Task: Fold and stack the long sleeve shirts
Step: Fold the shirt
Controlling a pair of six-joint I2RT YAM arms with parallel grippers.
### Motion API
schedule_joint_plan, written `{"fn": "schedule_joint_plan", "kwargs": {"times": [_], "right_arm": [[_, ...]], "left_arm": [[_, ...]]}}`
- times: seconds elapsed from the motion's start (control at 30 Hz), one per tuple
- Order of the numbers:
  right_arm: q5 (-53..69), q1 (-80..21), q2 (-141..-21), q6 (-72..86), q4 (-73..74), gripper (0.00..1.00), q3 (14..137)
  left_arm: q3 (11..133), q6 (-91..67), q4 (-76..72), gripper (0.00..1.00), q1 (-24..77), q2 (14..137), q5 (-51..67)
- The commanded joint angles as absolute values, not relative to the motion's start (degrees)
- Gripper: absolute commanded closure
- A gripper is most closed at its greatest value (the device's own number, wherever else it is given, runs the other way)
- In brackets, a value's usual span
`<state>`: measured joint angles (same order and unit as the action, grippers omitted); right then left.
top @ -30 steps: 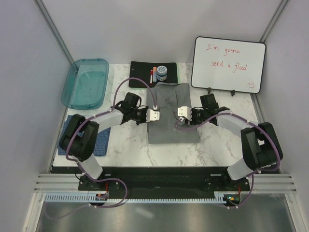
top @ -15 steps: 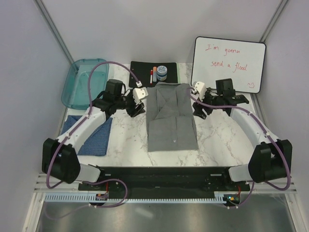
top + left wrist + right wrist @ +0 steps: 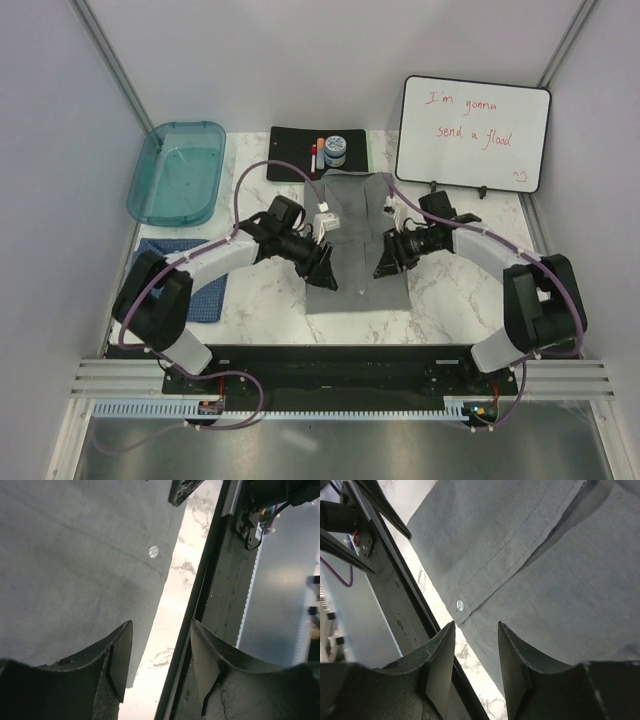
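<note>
Grey button-up cloth shirt (image 3: 357, 235) lies folded in the middle of the white marble table (image 3: 260, 300).
Left gripper (image 3: 326, 272) and right gripper (image 3: 386, 262) sit low over its near part, one each side, fingers apart, holding nothing. Blue checked cloth shirt (image 3: 208, 290) lies at the table's left edge.

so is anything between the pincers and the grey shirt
No, nothing visible. The left pincer and right pincer both hang open just above the near hem of the grey shirt, with only bare cloth below them.
</note>
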<state>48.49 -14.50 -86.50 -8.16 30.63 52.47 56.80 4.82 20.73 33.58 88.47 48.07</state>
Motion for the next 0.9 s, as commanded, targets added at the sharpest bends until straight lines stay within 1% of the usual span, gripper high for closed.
{"fn": "schedule_joint_plan", "kwargs": {"times": [0.0,0.03,0.17,0.3,0.4,0.43,0.47,0.5,0.57,0.63,0.73,0.77,0.83,0.87], "right_arm": [[52.8,-15.6,-93.8,-0.4,22.2,0.54,51.2],[52.2,-15.5,-95.3,-0.4,22.1,0.54,51.2],[50.7,-15.4,-103.4,-0.6,19.8,0.55,50.6],[50.3,-15.6,-105.8,-0.2,17.8,0.55,48.1],[50.6,-16.3,-102.2,1.3,16.4,0.54,44.5],[50.9,-16.4,-99.3,0.9,16.5,0.53,44.3],[51.5,-16.4,-97.8,0.4,19.3,0.53,45.7],[51.7,-16.4,-96.5,-2.3,21.7,0.53,47.2],[52.4,-16.4,-92.0,-5.6,26.4,0.53,50.9],[53.9,-17.0,-87.3,-4.3,26.2,0.54,52.2],[55.5,-20.0,-85.3,3.5,19.9,0.54,52.2],[55.6,-21.0,-85.6,7.8,14.9,0.54,51.3],[55.6,-23.5,-87.4,11.2,8.3,0.55,49.3],[55.9,-24.2,-88.2,13.3,5.8,0.56,48.5]], "left_arm": [[53.9,-7.7,12.7,0.44,33.0,95.4,52.4],[53.9,-7.8,12.2,0.44,32.7,98.8,51.7],[52.9,-11.2,9.9,0.46,29.2,106.0,48.4],[50.8,-11.3,10.0,0.46,27.5,107.4,48.4],[48.1,-10.3,9.8,0.46,27.4,103.4,50.4],[47.5,-8.7,9.8,0.45,27.4,101.5,51.4],[46.7,-7.8,9.7,0.45,27.4,99.4,53.3],[45.0,-6.9,9.5,0.44,27.4,93.7,53.7],[43.5,-3.0,11.3,0.43,27.4,88.0,54.6],[43.3,-0.1,14.0,0.41,27.4,82.2,55.3],[42.2,-0.2,16.2,0.42,27.7,80.0,59.6],[41.8,-1.0,15.4,0.42,29.0,80.3,60.4],[41.2,-3.2,13.3,0.43,30.9,82.1,60.6],[40.4,-4.8,9.3,0.43,32.3,82.8,60.1]]}}
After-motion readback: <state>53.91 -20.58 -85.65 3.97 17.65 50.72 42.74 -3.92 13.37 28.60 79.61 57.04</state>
